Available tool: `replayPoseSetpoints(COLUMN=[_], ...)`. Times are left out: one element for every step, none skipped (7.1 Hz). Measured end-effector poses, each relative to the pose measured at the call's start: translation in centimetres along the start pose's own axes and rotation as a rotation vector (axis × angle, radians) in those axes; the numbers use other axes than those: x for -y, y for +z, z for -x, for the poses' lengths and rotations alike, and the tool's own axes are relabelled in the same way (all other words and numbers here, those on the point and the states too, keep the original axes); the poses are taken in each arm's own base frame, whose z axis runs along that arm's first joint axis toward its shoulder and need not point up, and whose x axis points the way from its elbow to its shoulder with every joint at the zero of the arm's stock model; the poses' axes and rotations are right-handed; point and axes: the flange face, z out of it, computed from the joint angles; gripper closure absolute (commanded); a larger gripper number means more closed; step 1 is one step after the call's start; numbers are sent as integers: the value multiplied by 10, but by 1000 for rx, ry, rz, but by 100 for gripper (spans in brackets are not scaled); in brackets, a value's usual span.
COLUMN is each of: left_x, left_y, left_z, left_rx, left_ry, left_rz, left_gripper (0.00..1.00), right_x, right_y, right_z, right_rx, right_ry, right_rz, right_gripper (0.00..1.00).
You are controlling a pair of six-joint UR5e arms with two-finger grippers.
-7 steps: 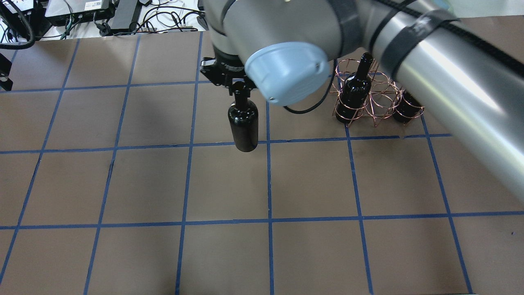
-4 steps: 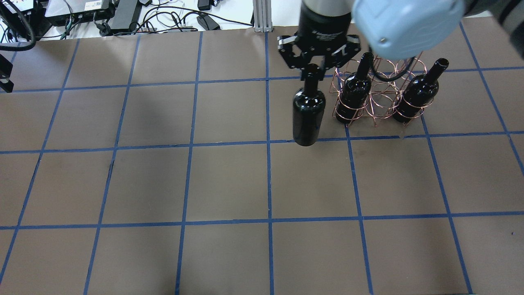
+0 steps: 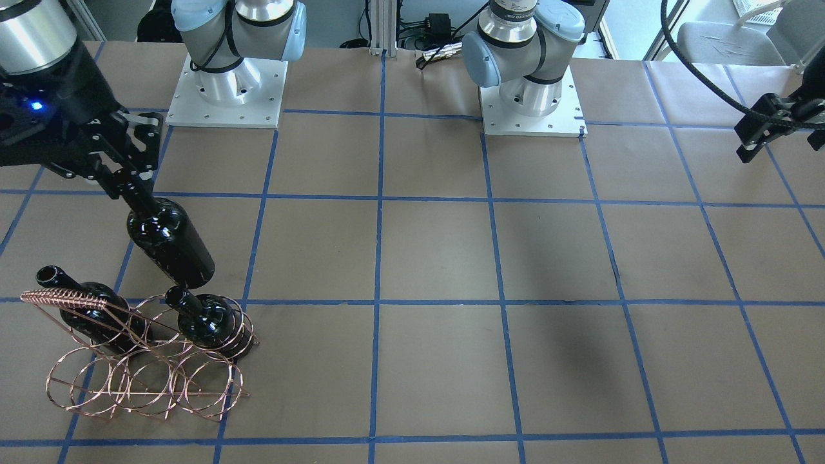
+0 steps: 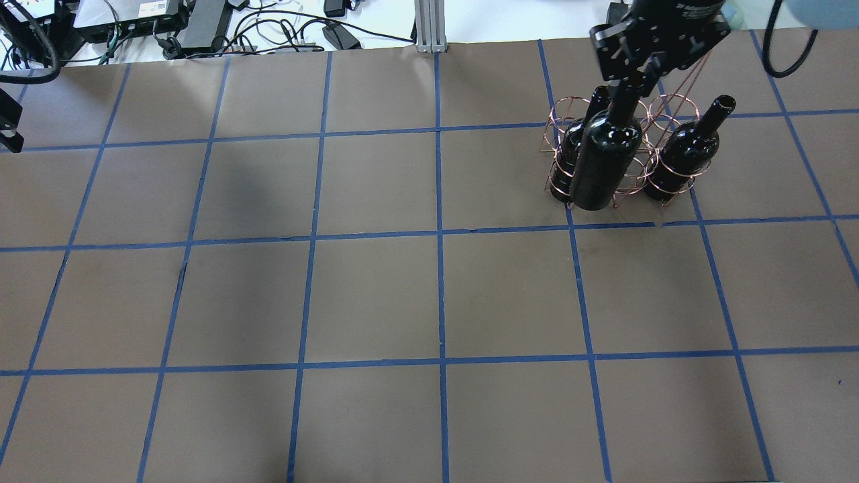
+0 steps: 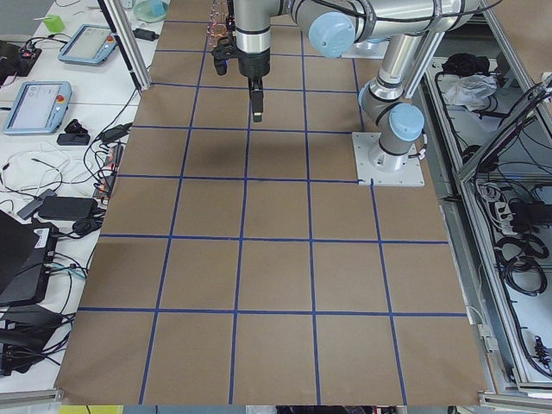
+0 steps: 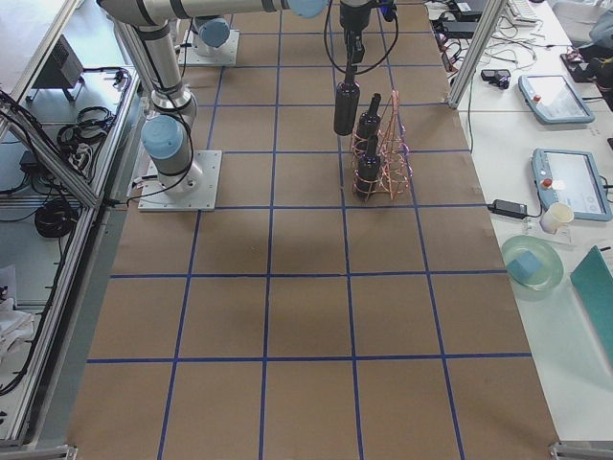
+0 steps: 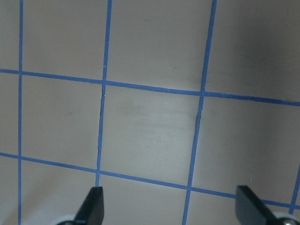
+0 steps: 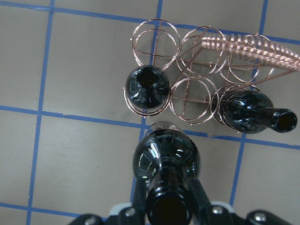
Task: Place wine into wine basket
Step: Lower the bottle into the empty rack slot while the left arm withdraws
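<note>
My right gripper is shut on the neck of a glossy black wine bottle and holds it upright in the air. In the right wrist view the held bottle hangs just beside the near row of the copper wire basket, off its empty middle ring. Two more black bottles stand in the end rings of that row. In the front-facing view the held bottle hangs behind the basket. My left gripper is open and empty, far off at the table's other side.
The basket's coiled-wire handle rises above the rings at its far side. The three rings of the other row hold nothing. The two arm bases stand on white plates at the robot's edge. Cables and boxes lie beyond the table's far edge.
My right arm has carried the bottle to the right, from mid-table to right in front of the basket. The basket and its two bottles have not moved.
</note>
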Motion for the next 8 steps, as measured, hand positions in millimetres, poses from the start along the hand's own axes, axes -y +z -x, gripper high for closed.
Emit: replayPoseSetpoints(left_x=[-2, -2, 0, 0, 0, -2, -7, -13], left_y=[-1, 0, 2, 2, 0, -6, -13, -19], left_z=[-1, -5, -15, -31, -55, -88, -123, -158], left_rx=[-5, -29, -70, -100, -118, -133, -150, -164], left_ry=[-10, -13, -8, -2, -7, -15, -19, -21], left_rz=[4, 2, -4, -6, -9, -15, -24, -29], left_gripper=[0, 0, 0, 0, 0, 0, 0, 0], right_x=[1, 4, 8, 14, 19, 25, 29, 34], right_y=[0, 0, 0, 0, 3, 8, 12, 17], right_z=[-21, -33, -40, -44, -48, -52, -54, -56], right_rx=[9, 25, 34, 32, 28, 30, 36, 39], right_ry=[-17, -18, -15, -17, -26, -33, -37, -46], right_rz=[-8, -24, -47, -70, -87, -96, -103, -108], right_gripper=[77, 77, 77, 77, 77, 77, 78, 78])
